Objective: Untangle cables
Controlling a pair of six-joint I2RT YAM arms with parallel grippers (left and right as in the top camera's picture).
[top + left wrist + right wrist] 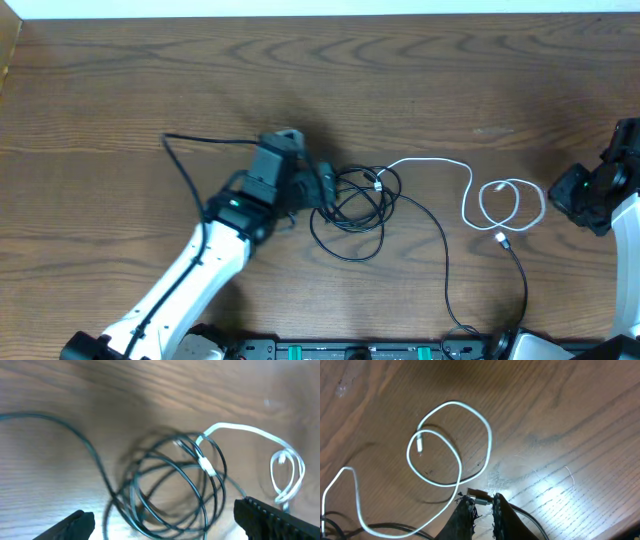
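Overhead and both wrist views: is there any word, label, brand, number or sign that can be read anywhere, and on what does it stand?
None: no text can be read in any view.
The table shows only wood grain.
The white cable and the black cables carry no visible print; their plugs are too small and blurred to show any marking.
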